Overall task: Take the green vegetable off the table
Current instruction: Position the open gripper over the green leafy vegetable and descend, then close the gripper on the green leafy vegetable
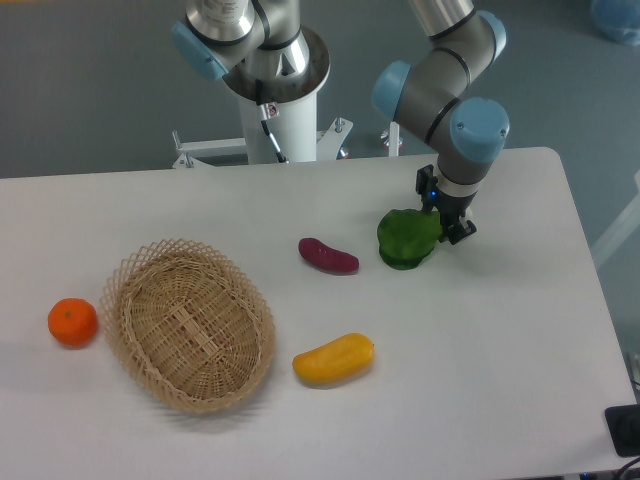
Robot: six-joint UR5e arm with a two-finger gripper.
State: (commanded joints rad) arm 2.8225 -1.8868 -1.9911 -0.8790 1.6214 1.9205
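The white surface (500, 340) fills most of the view, with grey floor behind it. The green vegetable (407, 238) lies toward 2 o'clock on it, with the tool (450, 226) low at its right edge, touching or nearly so; whether the tool is clenched or released cannot be told. A purple vegetable (328, 256) lies just at the green one's 9 o'clock, a yellow fruit (334, 359) toward 6, a wicker basket (188, 322) and an orange (73, 322) toward 8.

Dark grey floor (90, 90) behind, even light, pale-blue object (615, 18) top right.
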